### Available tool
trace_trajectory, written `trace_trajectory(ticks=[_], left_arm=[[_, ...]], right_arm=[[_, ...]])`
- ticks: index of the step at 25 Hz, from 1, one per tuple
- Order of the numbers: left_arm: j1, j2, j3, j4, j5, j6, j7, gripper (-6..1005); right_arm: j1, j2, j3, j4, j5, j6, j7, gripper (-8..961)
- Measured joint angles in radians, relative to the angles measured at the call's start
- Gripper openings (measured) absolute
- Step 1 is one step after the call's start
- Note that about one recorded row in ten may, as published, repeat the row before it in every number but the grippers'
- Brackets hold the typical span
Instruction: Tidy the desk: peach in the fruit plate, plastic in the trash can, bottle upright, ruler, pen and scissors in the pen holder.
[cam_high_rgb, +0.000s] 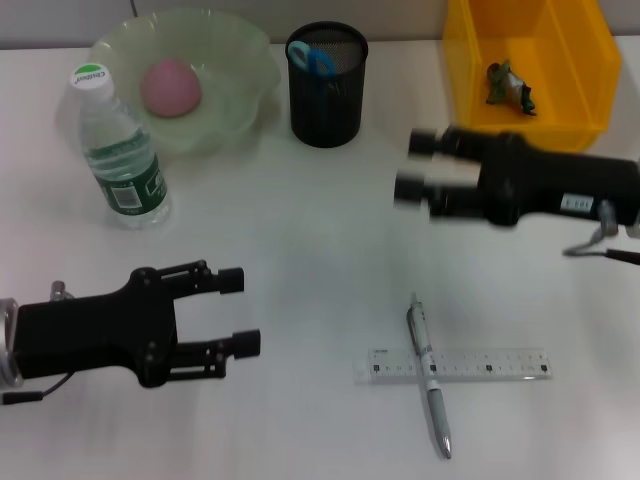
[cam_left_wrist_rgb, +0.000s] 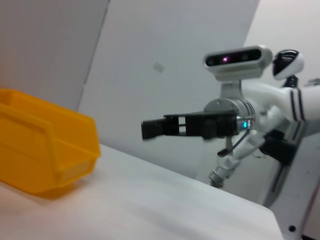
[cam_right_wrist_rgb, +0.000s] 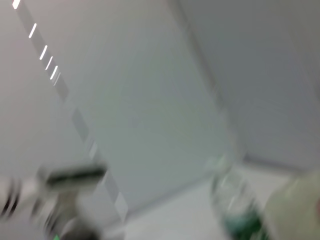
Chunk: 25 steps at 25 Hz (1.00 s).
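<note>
I see my right gripper (cam_high_rgb: 412, 166) at right of centre, fingers apart and empty. My left gripper (cam_high_rgb: 238, 312) sits lower left, also spread. The pen (cam_high_rgb: 428, 373) lies across the ruler (cam_high_rgb: 457, 365) at lower right; peach (cam_high_rgb: 171, 86) in its plate (cam_high_rgb: 240, 60), bottle (cam_high_rgb: 117, 150) upright.

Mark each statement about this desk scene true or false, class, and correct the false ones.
1. The peach lies in the fruit plate. True.
2. The bottle lies on its side. False: it stands upright beside the plate.
3. The pen lies across the ruler. True.
4. The bin is empty. False: a crumpled scrap lies inside.
5. The left end effector grips the pen. False: it is open and empty, apart from the pen.
6. The right end effector is above the table. True.
</note>
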Motion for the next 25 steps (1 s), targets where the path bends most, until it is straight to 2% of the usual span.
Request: trace_trajectory(ticks=[2, 3, 4, 8, 10, 12, 13, 14, 17, 18, 20, 23, 25], left_arm=[[0.001, 0.001, 0.003, 0.003, 0.015, 0.012, 0.005, 787], [0.003, 0.001, 0.007, 0.008, 0.030, 0.016, 0.012, 787], [0.003, 0.001, 0.007, 0.008, 0.030, 0.016, 0.012, 788], [0.000, -0.001, 0.010, 0.013, 0.053, 0.011, 0.013, 789], [0.000, -0.003, 0.010, 0.013, 0.055, 0.008, 0.013, 790], [0.000, -0.004, 0.010, 0.013, 0.056, 0.006, 0.014, 791], [0.004, -0.006, 0.010, 0.013, 0.056, 0.005, 0.021, 791], [0.004, -0.006, 0.010, 0.013, 0.056, 0.005, 0.021, 791], [0.008, -0.008, 0.010, 0.012, 0.056, 0.004, 0.032, 789], [0.008, -0.009, 0.010, 0.009, 0.057, 0.003, 0.033, 789], [0.008, -0.009, 0.010, 0.009, 0.061, 0.002, 0.033, 788], [0.008, -0.009, 0.010, 0.011, 0.071, -0.003, 0.033, 786], [0.008, -0.009, 0.010, 0.011, 0.073, -0.005, 0.033, 785]], right_arm=[[0.016, -0.002, 0.036, -0.061, -0.138, -0.047, 0.057, 799], [0.043, -0.003, 0.064, -0.122, -0.272, -0.094, 0.117, 827], [0.043, -0.003, 0.064, -0.122, -0.272, -0.094, 0.117, 827], [0.129, 0.003, 0.076, -0.217, -0.543, -0.154, 0.215, 826], [0.165, 0.013, 0.072, -0.254, -0.644, -0.159, 0.248, 826], [0.198, 0.031, 0.070, -0.284, -0.738, -0.166, 0.262, 826], [0.227, 0.058, 0.069, -0.314, -0.827, -0.179, 0.265, 826], [0.227, 0.058, 0.069, -0.314, -0.827, -0.179, 0.265, 826], [0.251, 0.089, 0.048, -0.354, -0.910, -0.194, 0.258, 827], [0.259, 0.096, 0.004, -0.365, -0.928, -0.195, 0.254, 827], [0.261, 0.097, -0.017, -0.367, -0.928, -0.191, 0.254, 827], [0.264, 0.100, -0.121, -0.381, -0.932, -0.151, 0.255, 827], [0.264, 0.100, -0.144, -0.383, -0.932, -0.135, 0.255, 826]])
